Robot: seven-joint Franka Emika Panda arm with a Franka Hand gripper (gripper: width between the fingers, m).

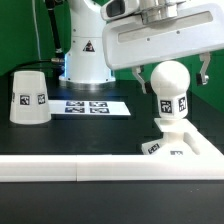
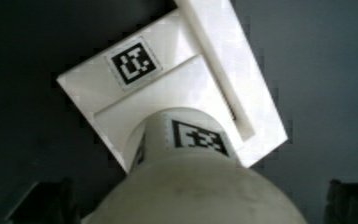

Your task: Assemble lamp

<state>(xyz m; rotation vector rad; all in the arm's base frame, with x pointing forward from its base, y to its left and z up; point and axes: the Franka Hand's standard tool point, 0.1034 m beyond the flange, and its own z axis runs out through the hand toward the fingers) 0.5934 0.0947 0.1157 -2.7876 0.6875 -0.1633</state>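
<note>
The white round bulb (image 1: 170, 85) stands upright with its neck on the flat square base (image 1: 190, 146) at the exterior view's right. My gripper (image 1: 168, 75) is open, with one finger on each side of the bulb's round head and a gap showing on both sides. In the wrist view the bulb (image 2: 185, 170) fills the space between the dark fingers (image 2: 51, 200), with the tagged base (image 2: 131, 85) beneath it. The tapered shade (image 1: 29, 97) stands wide end down at the exterior view's left, far from the gripper.
The marker board (image 1: 88, 106) lies flat between the shade and the base. A long white rail (image 1: 60, 168) runs along the front, right by the base; it also shows in the wrist view (image 2: 229, 60). The robot's pedestal (image 1: 85, 50) stands behind.
</note>
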